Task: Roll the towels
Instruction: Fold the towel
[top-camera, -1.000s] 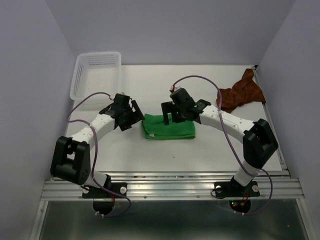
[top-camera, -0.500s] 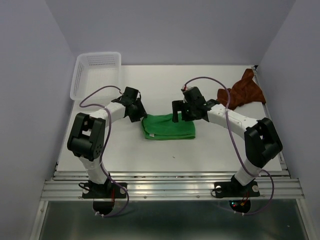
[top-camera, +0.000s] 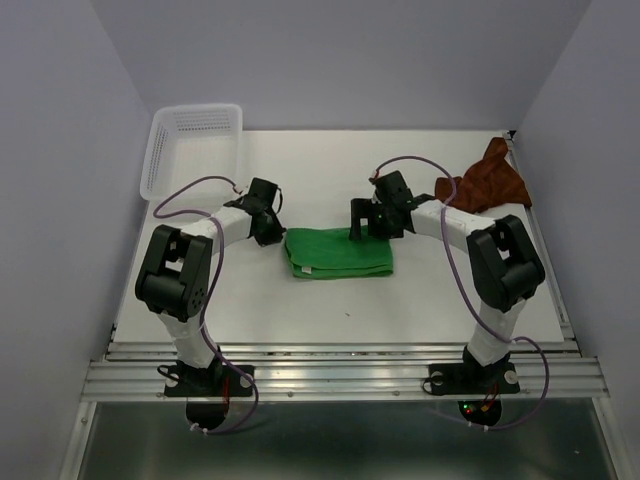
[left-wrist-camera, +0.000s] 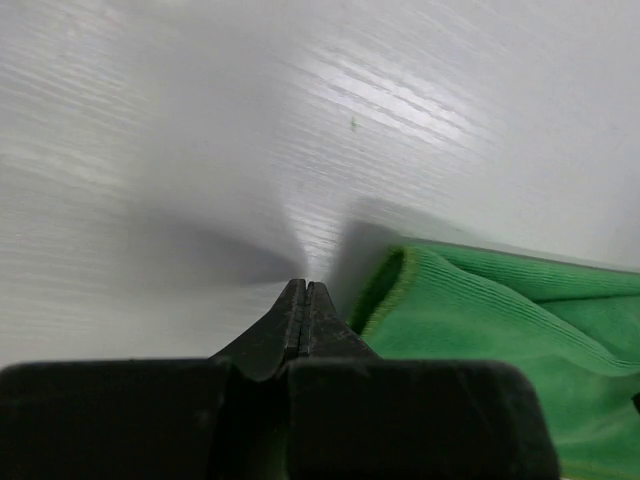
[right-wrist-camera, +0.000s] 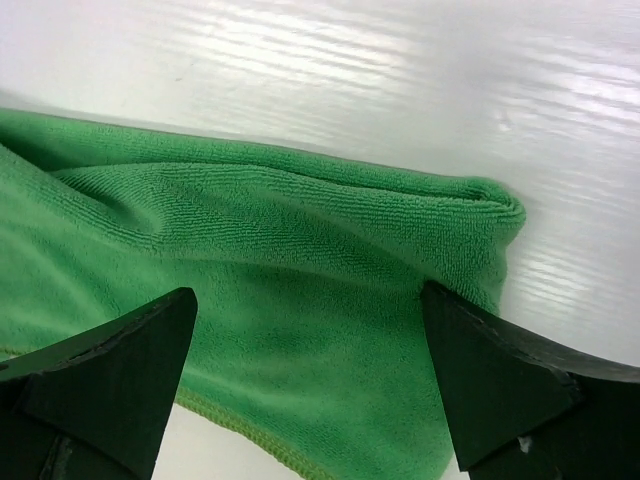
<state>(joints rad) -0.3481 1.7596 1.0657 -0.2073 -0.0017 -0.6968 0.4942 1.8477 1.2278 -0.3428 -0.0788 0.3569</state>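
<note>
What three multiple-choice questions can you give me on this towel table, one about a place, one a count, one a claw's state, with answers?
1. Where on the table does the rust-brown towel lie?
A. near left corner
B. far right corner
C. centre

2. How many towels are in view?
A. one
B. three
C. two

3. How is the left claw?
A. shut and empty
B. wide open
C. shut on the rust-brown towel

Answers:
1 B: it lies crumpled by the far right edge.
2 C: only the rust-brown towel and the folded green towel show.
3 A: its jaws meet with nothing between them, beside the green towel's corner.
</note>
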